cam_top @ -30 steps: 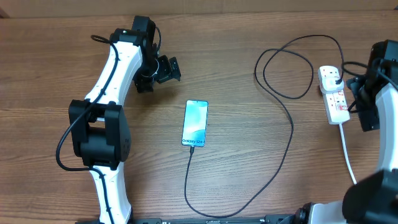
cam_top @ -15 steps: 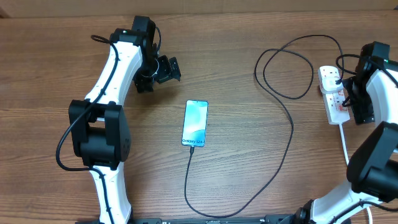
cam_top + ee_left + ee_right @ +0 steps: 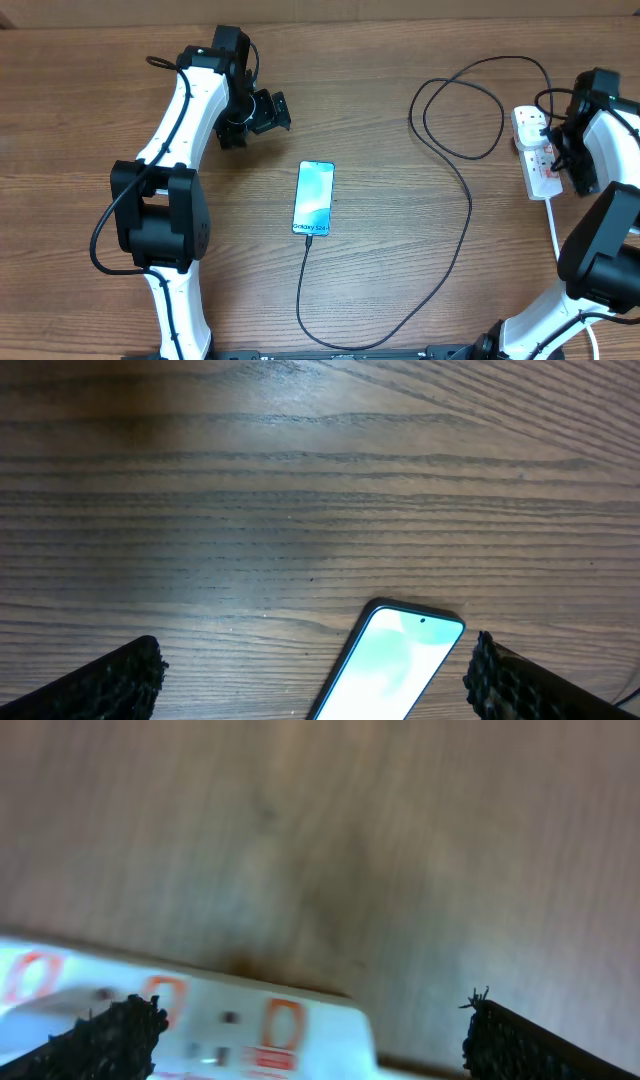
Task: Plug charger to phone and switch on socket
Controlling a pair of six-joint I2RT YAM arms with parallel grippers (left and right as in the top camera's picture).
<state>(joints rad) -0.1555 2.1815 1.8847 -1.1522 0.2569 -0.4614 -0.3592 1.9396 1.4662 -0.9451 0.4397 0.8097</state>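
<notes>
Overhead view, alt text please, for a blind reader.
A phone lies screen-up at centre, a black charger cable looping from its bottom edge to a white socket strip at right. The right gripper is over the strip, the left gripper up-left of the phone.

"Where's the phone (image 3: pixel 313 198)?"
"Flat on the tabletop (image 3: pixel 400 60), screen lit. The charger (image 3: pixel 470 215) meets its bottom edge and loops right to the socket (image 3: pixel 532 170)."
"And the left end effector (image 3: pixel 275 112)?"
"Spread wide, apart from the phone."
</notes>
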